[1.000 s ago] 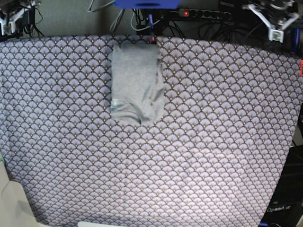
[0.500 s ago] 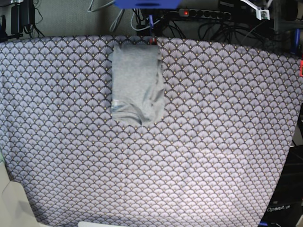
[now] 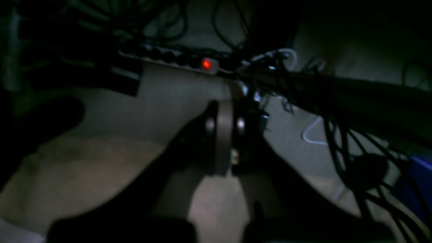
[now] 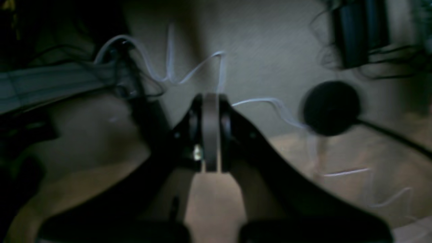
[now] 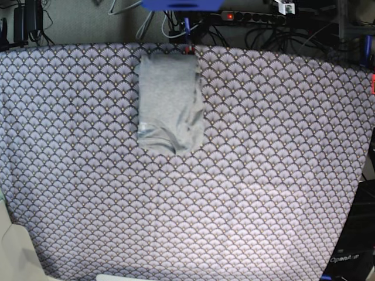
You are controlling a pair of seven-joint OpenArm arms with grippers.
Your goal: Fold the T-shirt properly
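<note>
grey t-shirt [image 5: 170,102], one, folded

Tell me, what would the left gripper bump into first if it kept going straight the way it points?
Probably the black power strip with the red light, amid tangled cables. The shut left gripper aims toward it, though the dark, blurred view leaves depth unclear.

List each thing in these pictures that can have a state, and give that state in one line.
T-shirt: folded into a compact rectangle, lying flat near the tablecloth's far edge, nothing touching it.
Tablecloth: spread flat over the table.
Left gripper: shut, empty, off the table.
Right gripper: shut, empty, off the table.
Power strip: red light on.
</note>
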